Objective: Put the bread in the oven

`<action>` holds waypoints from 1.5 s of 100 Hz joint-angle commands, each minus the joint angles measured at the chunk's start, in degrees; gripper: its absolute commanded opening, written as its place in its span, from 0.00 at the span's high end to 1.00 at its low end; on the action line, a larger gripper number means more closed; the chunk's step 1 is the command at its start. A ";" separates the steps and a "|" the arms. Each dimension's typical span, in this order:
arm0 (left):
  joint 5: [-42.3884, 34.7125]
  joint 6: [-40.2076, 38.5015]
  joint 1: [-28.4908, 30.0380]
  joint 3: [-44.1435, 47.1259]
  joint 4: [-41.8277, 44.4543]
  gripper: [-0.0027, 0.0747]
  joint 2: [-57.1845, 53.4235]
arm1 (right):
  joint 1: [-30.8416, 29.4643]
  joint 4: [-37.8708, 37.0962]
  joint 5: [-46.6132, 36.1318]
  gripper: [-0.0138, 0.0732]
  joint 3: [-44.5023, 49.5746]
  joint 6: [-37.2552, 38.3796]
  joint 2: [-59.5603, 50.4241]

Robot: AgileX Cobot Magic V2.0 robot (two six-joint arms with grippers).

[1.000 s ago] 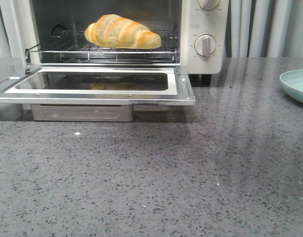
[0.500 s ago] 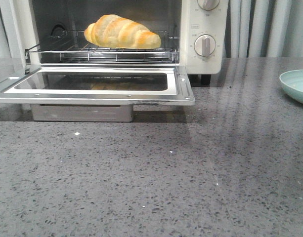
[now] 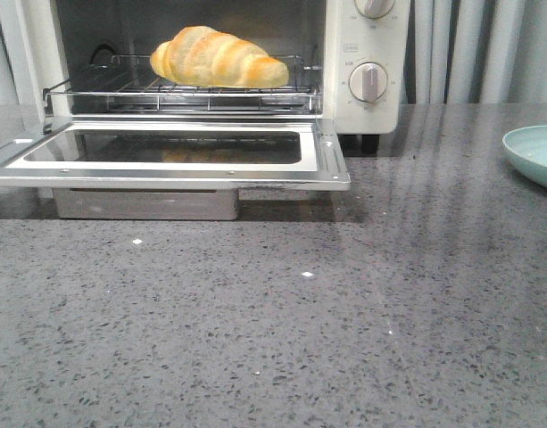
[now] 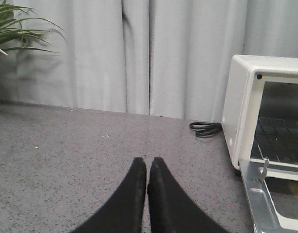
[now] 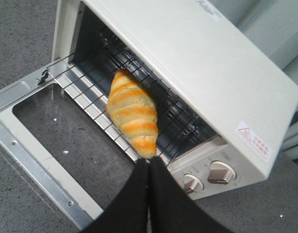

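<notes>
You have a grey speckled worktop (image 3: pixel 282 339) filling the lower two thirds of the front view. At upper left the oven (image 3: pixel 380 98) stands on it on black feet, its door (image 3: pixel 166 160) folded down flat just above the surface. At the right edge a pale green plate (image 3: pixel 534 153) sits on the worktop, well apart from the oven. In the left wrist view a black cable (image 4: pixel 205 128) lies coiled beside the oven.
</notes>
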 commanded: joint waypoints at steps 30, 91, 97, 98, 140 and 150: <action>-5.41 0.05 0.07 5.02 -2.07 0.99 0.93 | 0.02 -6.40 2.85 0.91 -1.52 1.04 -7.35; -2.64 0.05 0.07 5.13 -2.72 0.99 0.93 | 0.02 -8.32 2.85 0.92 -1.52 1.04 -13.95; -2.64 0.05 0.07 5.13 -2.72 0.99 0.93 | 0.02 -8.32 2.72 0.92 -1.52 1.04 -13.95; -2.64 0.05 0.07 5.13 -2.72 0.99 0.93 | 0.02 -8.32 2.72 0.92 -1.52 1.04 -13.95; -2.64 0.05 0.07 5.13 -2.72 0.99 0.93 | 0.02 -7.48 1.97 0.92 -1.52 1.04 -13.71; -2.64 0.05 0.07 5.13 -2.72 0.99 0.93 | -0.10 -7.48 2.74 0.92 -1.47 1.04 -13.25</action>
